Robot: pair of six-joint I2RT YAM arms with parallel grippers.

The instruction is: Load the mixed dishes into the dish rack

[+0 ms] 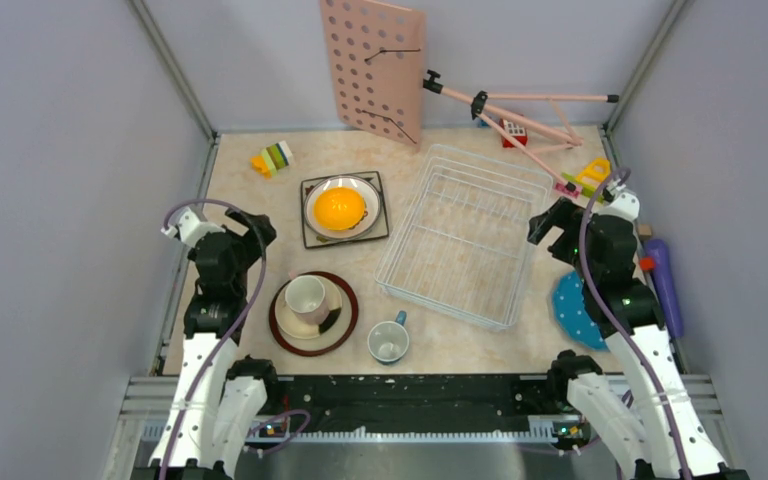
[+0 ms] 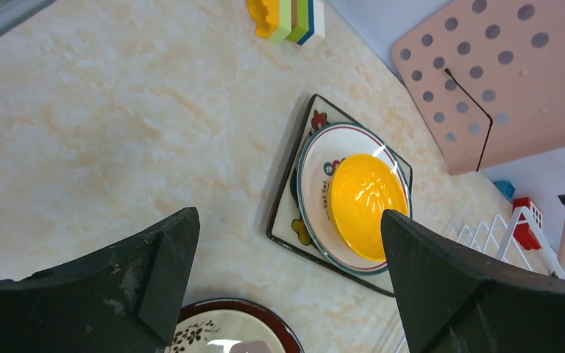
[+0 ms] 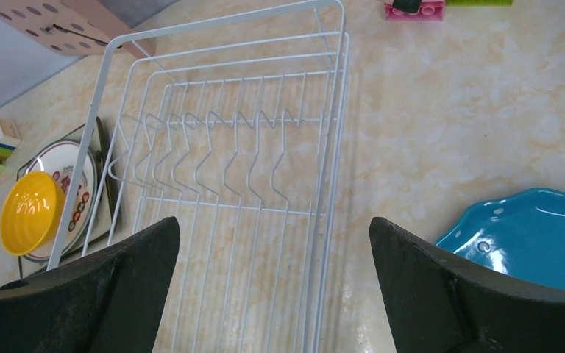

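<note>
We have loaded nothing yet: the dish rack (image 1: 407,217) stands empty, the yellow bowl (image 1: 340,208) and other dishes wait outside, and the left gripper (image 2: 288,217) and right gripper (image 3: 274,220) gape unladen.

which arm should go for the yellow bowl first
Left. The yellow bowl sits left of the dish rack, nearest the left arm and framed between its open jaws. The right arm is across the rack, by the blue polka-dot plate.
</note>
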